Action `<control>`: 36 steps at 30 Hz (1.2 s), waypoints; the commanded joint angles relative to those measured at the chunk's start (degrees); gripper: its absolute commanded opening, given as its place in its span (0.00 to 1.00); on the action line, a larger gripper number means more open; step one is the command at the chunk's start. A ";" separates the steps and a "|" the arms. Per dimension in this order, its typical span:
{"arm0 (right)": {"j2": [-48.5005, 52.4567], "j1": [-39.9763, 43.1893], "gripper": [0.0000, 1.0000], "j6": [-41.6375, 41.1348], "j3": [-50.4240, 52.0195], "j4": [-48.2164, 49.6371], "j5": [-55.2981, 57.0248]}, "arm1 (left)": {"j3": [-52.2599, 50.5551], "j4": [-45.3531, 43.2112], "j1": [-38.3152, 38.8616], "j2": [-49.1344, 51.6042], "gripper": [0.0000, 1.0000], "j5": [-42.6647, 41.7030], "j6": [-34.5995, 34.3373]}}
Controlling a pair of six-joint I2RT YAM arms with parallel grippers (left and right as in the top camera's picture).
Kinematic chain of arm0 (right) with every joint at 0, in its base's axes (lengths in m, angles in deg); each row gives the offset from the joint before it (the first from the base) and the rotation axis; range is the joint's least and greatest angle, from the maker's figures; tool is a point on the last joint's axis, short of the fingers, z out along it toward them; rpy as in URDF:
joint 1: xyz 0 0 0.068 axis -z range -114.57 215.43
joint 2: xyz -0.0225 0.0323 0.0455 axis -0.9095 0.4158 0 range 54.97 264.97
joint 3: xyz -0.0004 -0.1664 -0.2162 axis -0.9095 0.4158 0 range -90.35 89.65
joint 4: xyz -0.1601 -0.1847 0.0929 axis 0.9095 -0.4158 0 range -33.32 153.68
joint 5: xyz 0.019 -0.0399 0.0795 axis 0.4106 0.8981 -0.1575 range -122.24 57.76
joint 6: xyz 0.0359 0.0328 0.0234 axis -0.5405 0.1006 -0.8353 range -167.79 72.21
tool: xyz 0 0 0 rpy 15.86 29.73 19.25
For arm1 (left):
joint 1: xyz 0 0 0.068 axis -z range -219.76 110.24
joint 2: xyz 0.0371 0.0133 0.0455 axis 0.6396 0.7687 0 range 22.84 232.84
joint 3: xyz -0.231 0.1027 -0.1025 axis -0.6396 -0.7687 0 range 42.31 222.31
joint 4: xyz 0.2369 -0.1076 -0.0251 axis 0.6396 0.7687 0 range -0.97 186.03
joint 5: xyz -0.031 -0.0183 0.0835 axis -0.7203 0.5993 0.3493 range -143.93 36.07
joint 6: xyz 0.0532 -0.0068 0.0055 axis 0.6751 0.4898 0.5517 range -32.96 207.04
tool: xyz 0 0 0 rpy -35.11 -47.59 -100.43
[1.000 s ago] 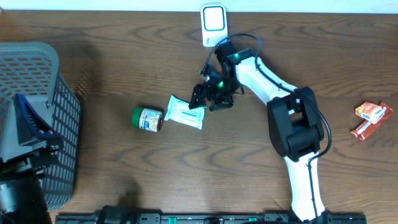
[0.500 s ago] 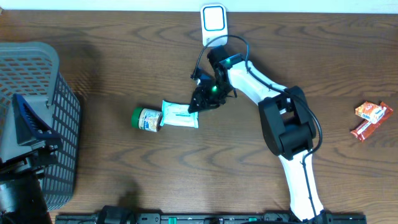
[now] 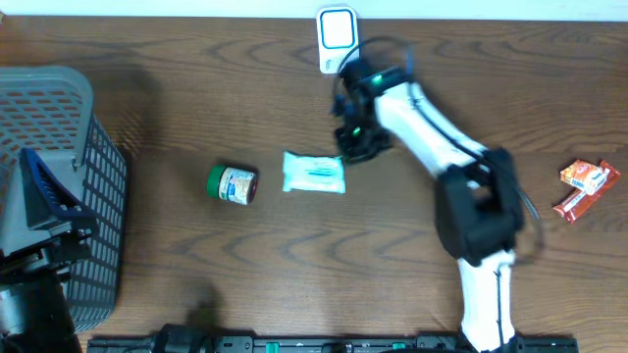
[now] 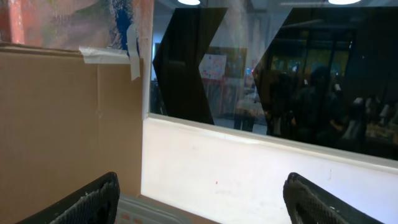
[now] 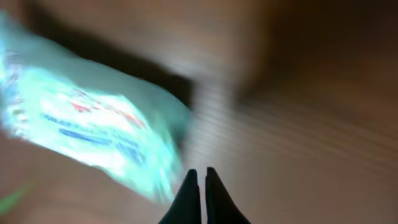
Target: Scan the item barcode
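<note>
Your packet [image 3: 314, 173] slid toward 3 o'clock; the right gripper [image 5: 200, 180] was clenched at its edge (grasp unclear). The scanner [image 3: 337, 29], at 12 o'clock, went unreached.

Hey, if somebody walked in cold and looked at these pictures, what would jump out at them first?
Most likely the white right arm, reaching from the near edge across the brown table, with its pincer shut right beside a white-and-teal packet. After that, the big grey basket at the left edge and the white scanner standing at the far edge, just beyond the arm.
</note>
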 commanded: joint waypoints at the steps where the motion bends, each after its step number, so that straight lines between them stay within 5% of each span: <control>1: -12.72 -1.20 0.02 -6.29 -1.29 -3.13 37.20 | -0.02 -0.09 -0.31 -0.76 0.84 0.35 -0.28; 5: -18.80 -5.01 0.01 -7.80 -1.29 -6.78 50.84 | -0.02 -0.11 -0.28 -0.76 0.84 0.35 -0.31; 7: -19.39 -6.60 0.02 -7.76 -1.27 -6.84 46.36 | -0.02 -0.11 -0.28 -0.76 0.84 0.35 -0.31; 9: -18.91 -7.10 0.59 -6.93 -0.76 -5.90 33.88 | -0.02 -0.11 -0.28 -0.76 0.84 0.35 -0.31; 11: -18.03 -6.03 0.93 -6.03 1.01 -2.60 22.29 | -0.02 -0.11 -0.31 -0.76 0.84 0.35 -0.28; 12: -17.42 -5.18 0.99 -5.18 2.27 -0.15 17.46 | -0.02 -0.11 -0.31 -0.76 0.84 0.35 -0.28; 18: -12.96 0.50 0.99 3.48 9.90 14.10 -4.72 | -0.02 -0.13 -0.31 -0.87 0.84 0.35 -0.31; 26: -3.93 5.20 0.99 6.64 11.21 25.92 -20.11 | -0.02 -0.15 -0.31 -0.90 0.84 0.33 -0.31; 36: 7.17 5.42 0.99 14.32 11.21 24.44 -31.43 | -0.02 -0.15 -0.28 -0.90 0.85 0.33 -0.31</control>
